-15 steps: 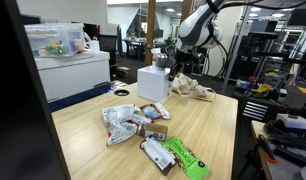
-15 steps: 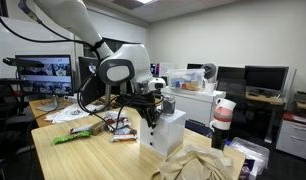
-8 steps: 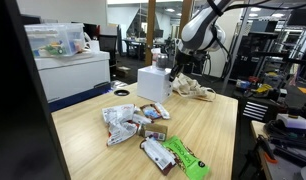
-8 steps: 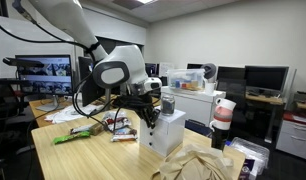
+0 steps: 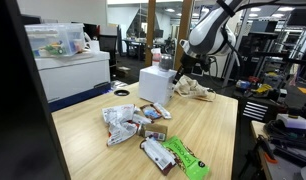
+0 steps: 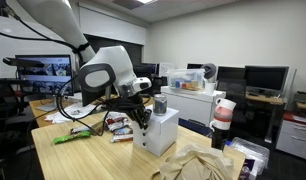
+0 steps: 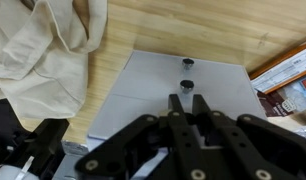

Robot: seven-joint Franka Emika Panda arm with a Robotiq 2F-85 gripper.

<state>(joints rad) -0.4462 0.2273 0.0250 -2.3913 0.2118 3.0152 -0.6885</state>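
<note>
My gripper is at the upper front of a white box, its black fingers closed on a small dark drawer knob. Two small dark knobs stand out on the box's front side just beyond the fingertips. In both exterior views the gripper is at the upper edge of the white box, which stands on a wooden table. A crumpled beige cloth lies beside the box and also shows in both exterior views.
Several snack packets and a green packet lie on the table in front of the box. A clear bin stands on a white cabinet. Monitors, desks and shelves surround the table.
The arm has swung sideways along the box, and the white box has shifted a little with it. The cloth and packets have not moved.
</note>
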